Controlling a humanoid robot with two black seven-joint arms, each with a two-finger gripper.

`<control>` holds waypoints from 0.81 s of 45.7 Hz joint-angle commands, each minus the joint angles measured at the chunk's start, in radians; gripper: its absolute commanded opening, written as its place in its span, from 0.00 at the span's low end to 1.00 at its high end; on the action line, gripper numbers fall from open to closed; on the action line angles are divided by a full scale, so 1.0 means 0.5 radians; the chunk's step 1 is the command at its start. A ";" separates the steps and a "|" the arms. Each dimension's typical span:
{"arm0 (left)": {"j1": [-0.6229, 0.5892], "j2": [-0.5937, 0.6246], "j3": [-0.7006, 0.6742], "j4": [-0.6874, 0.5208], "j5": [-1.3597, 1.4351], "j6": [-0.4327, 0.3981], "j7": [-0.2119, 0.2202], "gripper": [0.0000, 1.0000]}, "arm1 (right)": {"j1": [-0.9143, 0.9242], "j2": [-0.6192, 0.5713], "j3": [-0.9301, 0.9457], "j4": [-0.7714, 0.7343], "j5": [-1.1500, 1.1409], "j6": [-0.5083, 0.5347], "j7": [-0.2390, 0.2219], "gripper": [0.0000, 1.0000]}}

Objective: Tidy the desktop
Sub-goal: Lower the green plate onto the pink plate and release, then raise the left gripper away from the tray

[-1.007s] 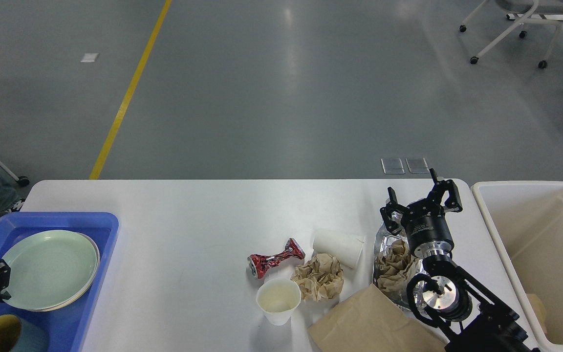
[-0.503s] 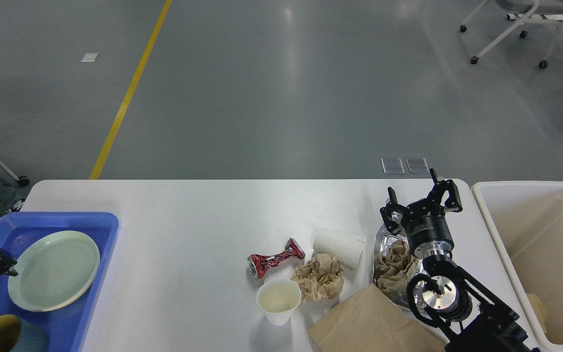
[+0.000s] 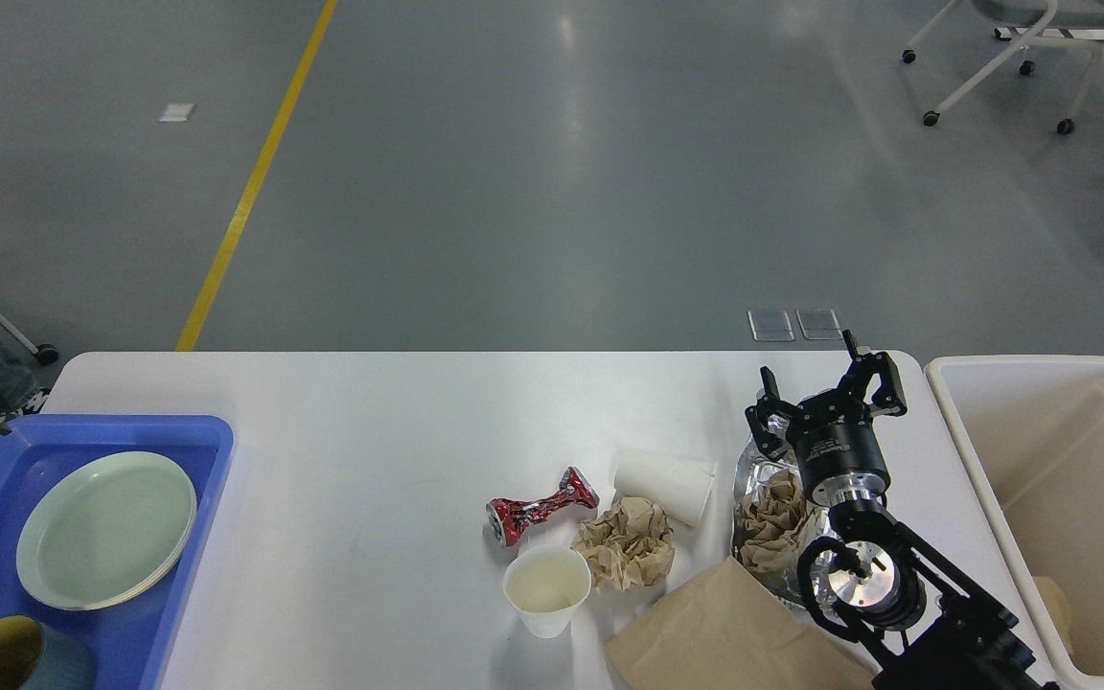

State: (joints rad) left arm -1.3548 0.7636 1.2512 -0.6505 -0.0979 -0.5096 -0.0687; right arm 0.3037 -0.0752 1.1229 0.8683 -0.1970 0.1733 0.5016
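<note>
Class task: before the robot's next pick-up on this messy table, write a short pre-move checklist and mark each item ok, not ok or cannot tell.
1. Right gripper open and empty: ok.
2. Left gripper in view: not ok, only a sliver shows at the left edge.
3. Bin beside the table, within easy drop range: ok.
4. Upright paper cup empty of liquid: cannot tell.
5. Crushed can lying free of other rubbish: ok.
6. Foil bag unobstructed: not ok, the right arm covers part.

Clutter across the table, with a tray at the left edge and a bin past the right edge.

The blue tray point(image 3: 197, 460) holds a pale green plate point(image 3: 106, 529) and a mug point(image 3: 15, 656). Across the middle and right of the table lie a crushed red can point(image 3: 540, 505), 2 white paper cups point(image 3: 546, 589) point(image 3: 662, 485), crumpled brown paper point(image 3: 627, 542), a brown paper bag point(image 3: 729, 637) and foil point(image 3: 761, 479). The cream bin point(image 3: 1060, 460) stands off the right edge.
</note>
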 commanded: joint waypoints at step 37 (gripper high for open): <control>0.623 0.108 -2.633 -0.347 -0.019 -0.187 -0.421 0.96 | 0.000 0.000 0.000 0.000 0.001 0.000 0.000 1.00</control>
State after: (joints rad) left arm -1.1596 0.9057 0.1438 -0.8554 -0.1076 -0.6062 -0.2686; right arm 0.3038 -0.0753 1.1229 0.8683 -0.1965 0.1733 0.5016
